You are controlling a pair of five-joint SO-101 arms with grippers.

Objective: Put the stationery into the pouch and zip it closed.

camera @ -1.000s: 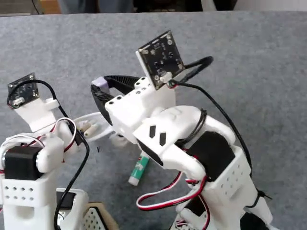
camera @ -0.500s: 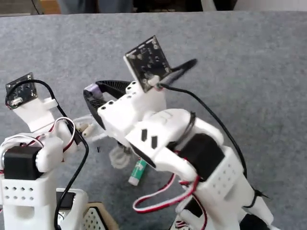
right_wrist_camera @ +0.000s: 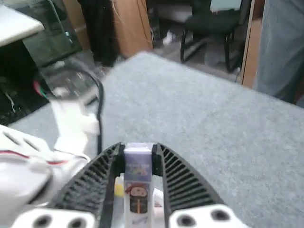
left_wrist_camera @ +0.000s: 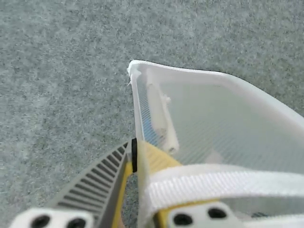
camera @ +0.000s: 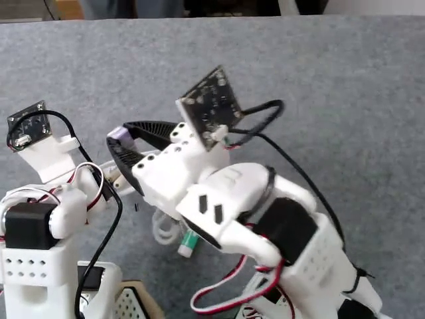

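Grey table (camera: 345, 80), 1. Arms, 2: left arm (camera: 40, 219) and right arm (camera: 252, 212), side by side, the right one stretched across in front of the left.

Pouch (left_wrist_camera: 213, 118), 1: translucent white mesh, top edge pinched in the left gripper (left_wrist_camera: 135, 152), which is clenched on it, grey ribbed finger on one face and yellow one on the other. The pouch stands up off the table and runs out ahead of the fingertips, and its mouth edge rises straight from the grip point.

Stationery, 3 pieces counted.
- purple-capped stick (right_wrist_camera: 137, 183), 1: grasped by the right gripper (right_wrist_camera: 138, 149), upright between the two black ribbed fingers, cap level with the fingertips, printed body running down into the gripper. Held above the table, close to the left arm's wrist.
- green-and-white glue stick (camera: 188, 242), 1: lying on the table behind the right gripper, toward the arm bases, partly under the right arm. Neither gripper touches it.
- white pen-like item (left_wrist_camera: 161, 121), 1: inside the pouch, seen through the mesh just ahead of the left gripper's fingertips, lying along the pouch's end seam.
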